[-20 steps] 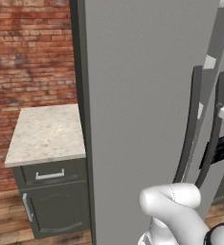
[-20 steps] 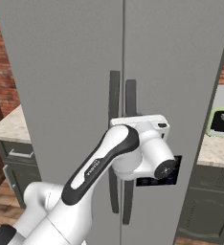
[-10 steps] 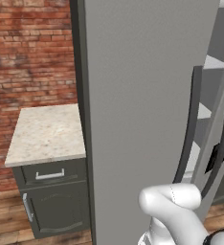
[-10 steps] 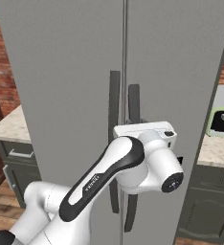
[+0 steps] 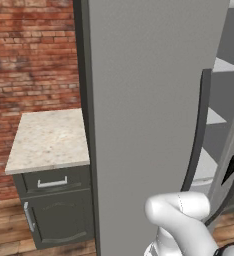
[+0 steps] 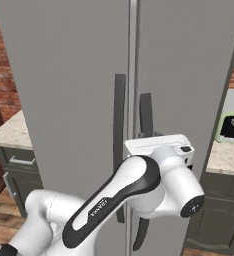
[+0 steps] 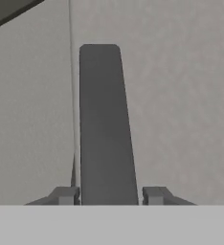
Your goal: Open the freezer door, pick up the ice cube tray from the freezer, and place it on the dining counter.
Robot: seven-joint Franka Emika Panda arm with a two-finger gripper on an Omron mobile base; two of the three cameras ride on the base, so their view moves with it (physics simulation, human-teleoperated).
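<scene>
Hand view: the long dark curved handle (image 7: 106, 129) of the flat grey freezer door (image 7: 181, 95) runs up the frame's centre, between the gripper's (image 7: 108, 195) half-spread dark fingertips (image 7: 63, 195), which flank it closely. Left base view shows this door (image 5: 149, 100) ajar, light grey shelves (image 5: 224, 66) at the right edge.

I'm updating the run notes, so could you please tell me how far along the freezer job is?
Done: the freezer door is ajar, light grey shelves showing past its edge. In hand: the gripper straddles the door's dark handle. Left: opening it wider, taking the ice cube tray, placing it on the dining counter.
</scene>
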